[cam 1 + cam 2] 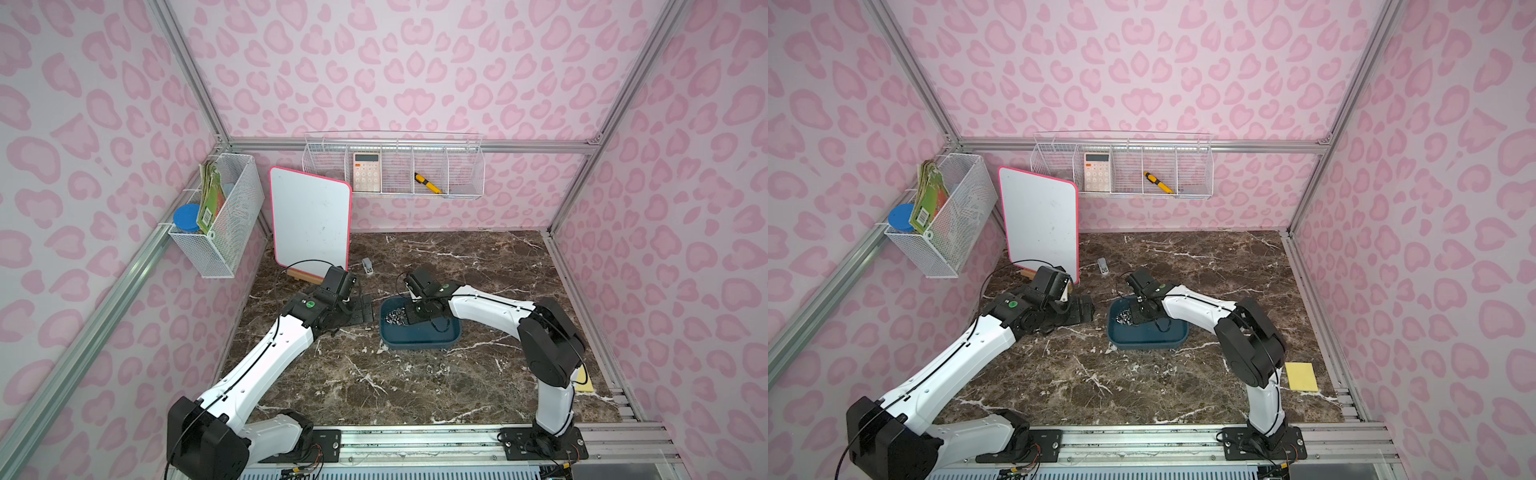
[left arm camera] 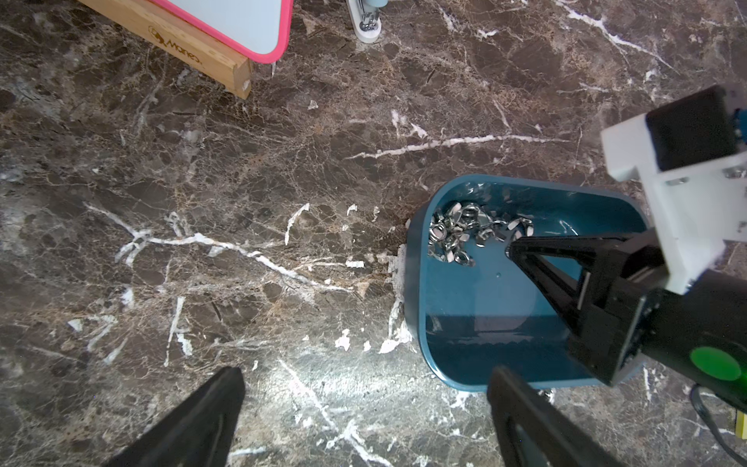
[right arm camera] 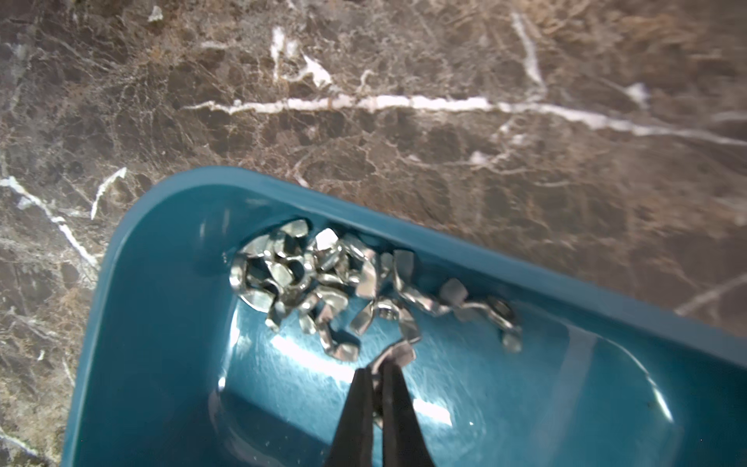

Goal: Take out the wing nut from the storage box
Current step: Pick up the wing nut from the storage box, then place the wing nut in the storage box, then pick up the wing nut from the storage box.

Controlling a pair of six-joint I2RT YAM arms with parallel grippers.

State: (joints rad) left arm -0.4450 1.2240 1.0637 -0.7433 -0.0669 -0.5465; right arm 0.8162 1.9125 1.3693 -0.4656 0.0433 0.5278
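Note:
The teal storage box (image 1: 415,345) (image 1: 1144,344) sits mid-table. A pile of silver wing nuts (image 3: 299,279) (image 2: 456,238) (image 1: 395,316) lies in its far left corner. My right gripper (image 3: 376,374) (image 2: 510,248) reaches down inside the box at the pile's edge. It is shut on one wing nut (image 3: 400,352), whose wing sticks out past the fingertips. Whether that nut is clear of the box floor I cannot tell. My left gripper (image 2: 366,376) (image 1: 357,311) hovers wide open over bare table just left of the box, holding nothing.
A pink-rimmed whiteboard (image 1: 309,228) stands on a wooden stand at the back left, with a small stapler (image 1: 367,266) beside it. A few small shiny pieces (image 1: 436,368) lie on the marble in front of the box. A yellow pad (image 1: 1301,376) lies near the right arm's base.

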